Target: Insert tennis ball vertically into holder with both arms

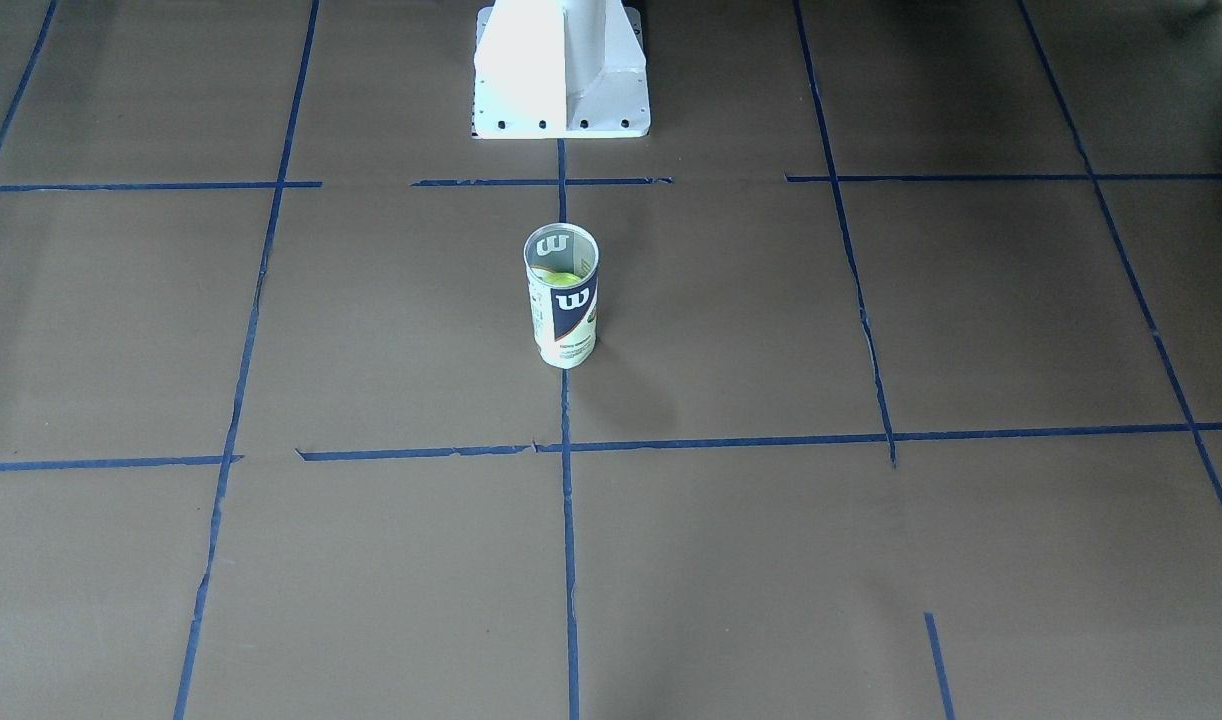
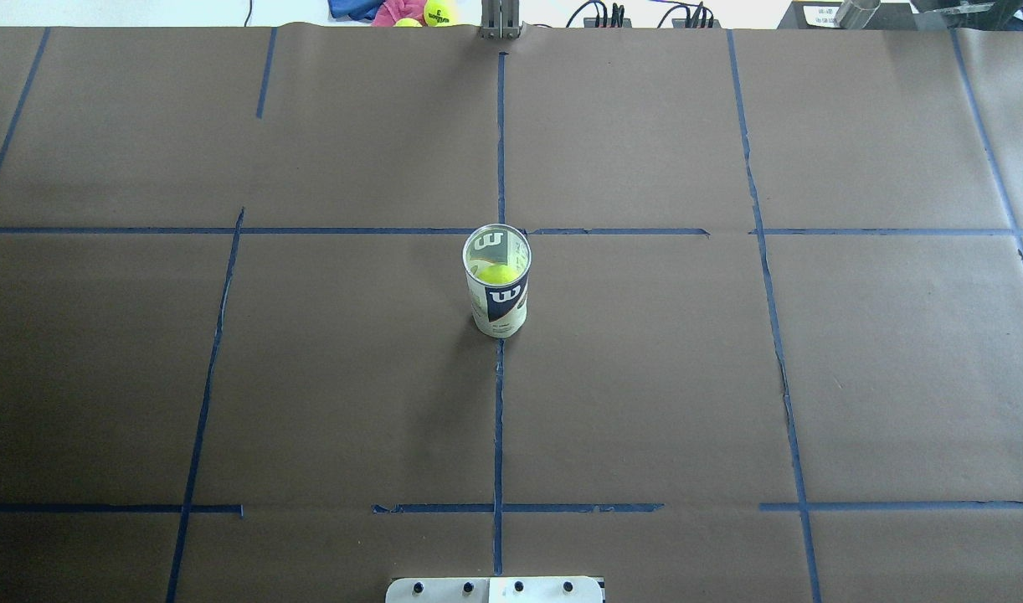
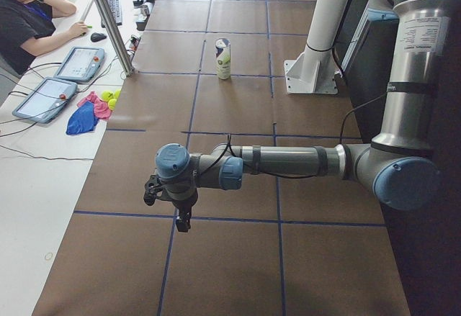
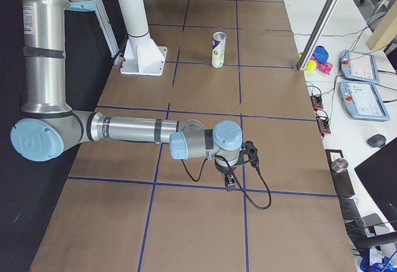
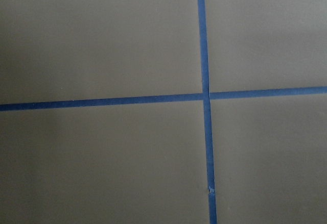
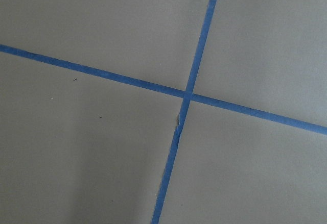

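Well, the job looks done. Near the robot's white base (image 2: 495,590) the brown table (image 2: 687,402) shows only blue tape lines (image 2: 498,419). A bit farther out, in the middle of the table, the holder (image 2: 496,293) stands straight up with its open mouth on top. The tennis ball (image 2: 496,273) sits inside it, down below the rim, so I think nothing is left to do. Nothing touches the holder or the ball. Both arms are well apart from it, at the two ends of the table. The left arm (image 3: 288,161) reaches out low and flat, and the left gripper (image 3: 182,224) hangs from its wrist, pointing down. The right arm (image 4: 130,129) does the same at the other end, and the right gripper (image 4: 229,186) points down too. I see nothing in either gripper, but they show only from the side, so I cannot tell if their fingers are spread or pressed together. Far off, past the table's far edge, more yellow balls (image 2: 437,12) lie.
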You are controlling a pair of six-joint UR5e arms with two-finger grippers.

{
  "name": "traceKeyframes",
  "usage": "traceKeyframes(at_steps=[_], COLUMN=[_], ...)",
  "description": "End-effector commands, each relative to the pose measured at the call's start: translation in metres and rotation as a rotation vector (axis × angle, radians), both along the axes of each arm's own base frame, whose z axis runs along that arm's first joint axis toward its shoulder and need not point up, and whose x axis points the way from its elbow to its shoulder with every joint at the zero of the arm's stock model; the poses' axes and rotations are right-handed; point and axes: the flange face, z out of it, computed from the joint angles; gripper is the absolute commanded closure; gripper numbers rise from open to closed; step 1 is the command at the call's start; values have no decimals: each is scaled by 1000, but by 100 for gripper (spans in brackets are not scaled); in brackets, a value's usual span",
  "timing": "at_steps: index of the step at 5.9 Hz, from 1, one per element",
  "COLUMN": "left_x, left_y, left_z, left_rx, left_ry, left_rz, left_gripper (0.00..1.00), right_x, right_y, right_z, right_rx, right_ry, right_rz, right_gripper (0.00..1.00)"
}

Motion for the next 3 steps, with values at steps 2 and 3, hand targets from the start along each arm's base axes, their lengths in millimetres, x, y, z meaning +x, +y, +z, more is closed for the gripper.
traceKeyframes(at_steps=[2,3], left_x=[0,1], left_y=[5,5], left_z=[0,-1], left_rx=[4,5], left_ry=[0,5], left_rz=[0,2], left_gripper=[0,0], right_x=[2,2], right_y=[34,36], right_z=[32,29], right_rx=[-63,-57], right_ry=[26,25], right_rz=[0,1], right_gripper=[0,0])
